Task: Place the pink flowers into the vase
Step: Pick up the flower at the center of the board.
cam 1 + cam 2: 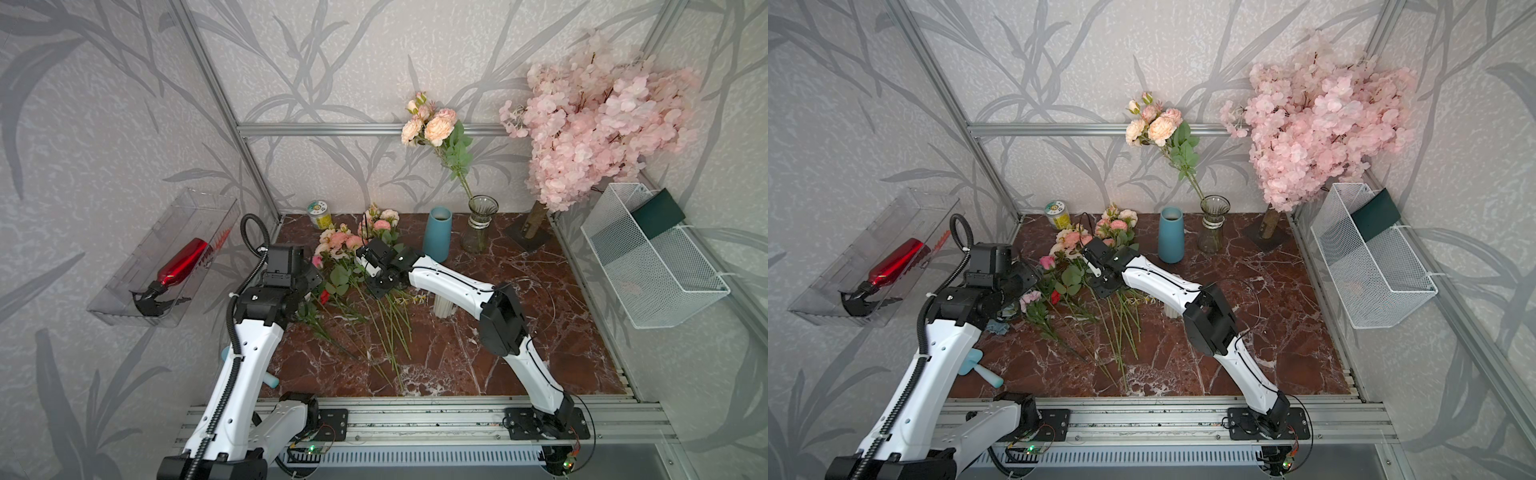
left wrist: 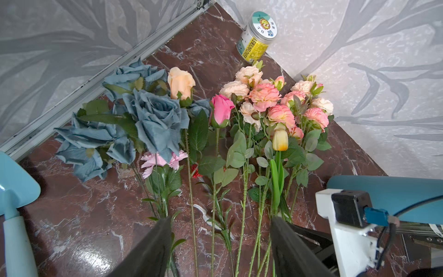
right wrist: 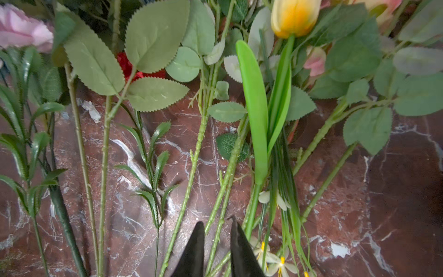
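Pink flowers [image 1: 345, 241] [image 1: 1073, 239] [image 2: 263, 96] lie in a heap on the marble table, heads toward the back wall, stems toward the front. Another pink spray [image 1: 432, 124] stands in the glass vase [image 1: 482, 220] [image 1: 1213, 220] at the back. My right gripper [image 3: 217, 225] is down over the heap's stems. Its fingers stand close together with two thorny green stems [image 3: 225, 182] of the pink flowers between them. My left gripper [image 2: 220, 230] hangs open above the stems beside it, holding nothing.
A blue vase [image 1: 437, 235] stands left of the glass one. A blossom tree [image 1: 594, 124] fills the back right corner. A jar [image 1: 320, 214] is at the back left. Blue roses [image 2: 153, 115], a pink rose [image 2: 221, 110] and a yellow tulip [image 3: 294, 16] share the heap. A blue trowel [image 1: 984, 365] lies front left.
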`<state>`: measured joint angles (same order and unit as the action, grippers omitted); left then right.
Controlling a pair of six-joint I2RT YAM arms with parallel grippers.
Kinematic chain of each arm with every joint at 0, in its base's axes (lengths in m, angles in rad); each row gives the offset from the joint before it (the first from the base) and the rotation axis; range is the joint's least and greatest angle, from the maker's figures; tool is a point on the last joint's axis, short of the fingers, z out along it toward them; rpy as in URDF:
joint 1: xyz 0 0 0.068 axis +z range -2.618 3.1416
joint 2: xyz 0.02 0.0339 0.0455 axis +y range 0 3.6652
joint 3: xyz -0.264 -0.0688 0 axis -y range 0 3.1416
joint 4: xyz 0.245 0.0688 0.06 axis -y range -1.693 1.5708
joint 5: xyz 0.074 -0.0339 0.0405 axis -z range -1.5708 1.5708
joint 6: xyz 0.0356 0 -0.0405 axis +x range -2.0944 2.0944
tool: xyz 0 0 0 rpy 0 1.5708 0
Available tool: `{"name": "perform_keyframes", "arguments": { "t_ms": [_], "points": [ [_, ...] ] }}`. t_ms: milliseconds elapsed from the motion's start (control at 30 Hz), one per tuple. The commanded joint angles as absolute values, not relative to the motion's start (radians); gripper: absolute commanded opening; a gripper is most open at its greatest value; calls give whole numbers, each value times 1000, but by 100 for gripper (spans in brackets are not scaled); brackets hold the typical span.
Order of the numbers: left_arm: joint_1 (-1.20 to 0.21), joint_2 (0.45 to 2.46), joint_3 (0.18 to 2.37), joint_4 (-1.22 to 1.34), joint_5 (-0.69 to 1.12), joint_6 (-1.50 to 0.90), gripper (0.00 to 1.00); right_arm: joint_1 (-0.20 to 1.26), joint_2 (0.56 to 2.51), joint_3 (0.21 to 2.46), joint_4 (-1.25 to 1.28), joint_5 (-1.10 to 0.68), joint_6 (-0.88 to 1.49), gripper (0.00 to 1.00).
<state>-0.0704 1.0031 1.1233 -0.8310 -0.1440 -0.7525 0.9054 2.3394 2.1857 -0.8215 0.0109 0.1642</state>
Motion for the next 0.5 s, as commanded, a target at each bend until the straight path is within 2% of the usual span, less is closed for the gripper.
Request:
{"name": "perform_keyframes", "arguments": {
  "t_ms": [0,467],
  "points": [
    [-58,995,1099,-852,-124,-739,67,902,2360,2242,-884,32,169,21],
    [-41,1004,1094,-839,-117,-727,67,897,2466,2305,-915,57,186,18]
  ]
}}
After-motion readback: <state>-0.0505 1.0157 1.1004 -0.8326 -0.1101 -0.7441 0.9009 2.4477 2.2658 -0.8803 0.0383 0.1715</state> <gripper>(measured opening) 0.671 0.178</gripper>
